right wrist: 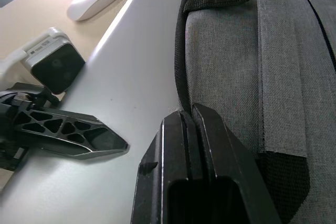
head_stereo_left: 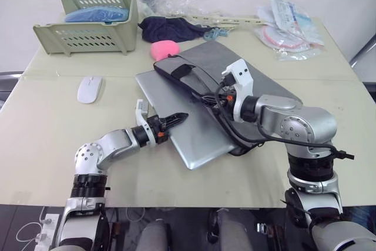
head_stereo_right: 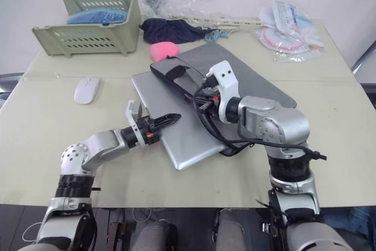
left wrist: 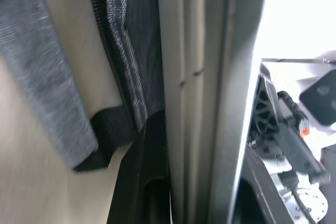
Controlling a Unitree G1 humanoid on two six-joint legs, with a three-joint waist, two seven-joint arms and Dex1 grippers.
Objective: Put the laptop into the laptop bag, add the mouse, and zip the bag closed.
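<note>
Laptop: thin silver metal slab [head_stereo_left: 176, 124] with rounded corners, smooth and matte, held by its edge in the left gripper, raised off the table; its far half is tucked under the bag's open edge, its near corner juts out toward the robot.
Laptop bag: grey woven fabric sleeve [head_stereo_left: 235, 69] with black trim, black strap handle and a black zipper edge, lying flat and diagonal across the table, overlapping the laptop.
Mouse: small smooth white oval [head_stereo_left: 89, 89], on bare tabletop to the robot's left, well apart from bag and laptop.
Table: pale beige, smooth top [head_stereo_left: 47, 139].
Left gripper: black latticed fingers [head_stereo_left: 173, 120], forearm stretched low and forward, tips lying on the laptop's left part; jaws closed on the laptop's edge.
Right gripper: elbow bent, forearm angled inward across the bag, fingers [right wrist: 191, 129] at the bag's black-trimmed opening edge; jaws closed tight together, whether fabric is pinched I cannot tell.
Pink toy: rounded, soft-looking [head_stereo_left: 164, 48], just beyond the bag.
Basket: pale green slotted plastic [head_stereo_left: 88, 33], far left corner.
</note>
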